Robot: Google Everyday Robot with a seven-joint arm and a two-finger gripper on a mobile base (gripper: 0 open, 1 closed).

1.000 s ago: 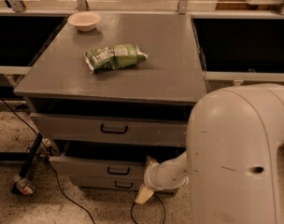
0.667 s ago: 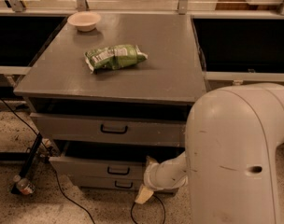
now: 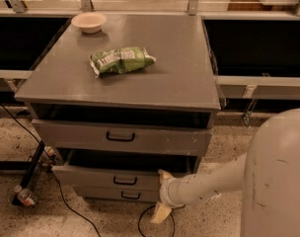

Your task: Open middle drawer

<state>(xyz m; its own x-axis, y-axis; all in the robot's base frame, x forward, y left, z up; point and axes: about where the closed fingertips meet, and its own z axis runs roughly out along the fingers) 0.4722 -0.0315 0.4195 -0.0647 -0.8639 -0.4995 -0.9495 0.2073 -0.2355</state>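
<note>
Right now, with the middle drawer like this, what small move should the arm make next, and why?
Probably ease the gripper back and clear. The middle drawer already stands out from the cabinet, with a dark gap showing above its front. The gripper sits at the drawer's right end, off the black handle, so the opening looks done.

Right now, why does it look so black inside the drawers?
Camera view: the light seems to come from above, so the cabinet top shades the gap beneath it, and the middle drawer is shadowed inside; the claw sits at that drawer's right end.
</note>
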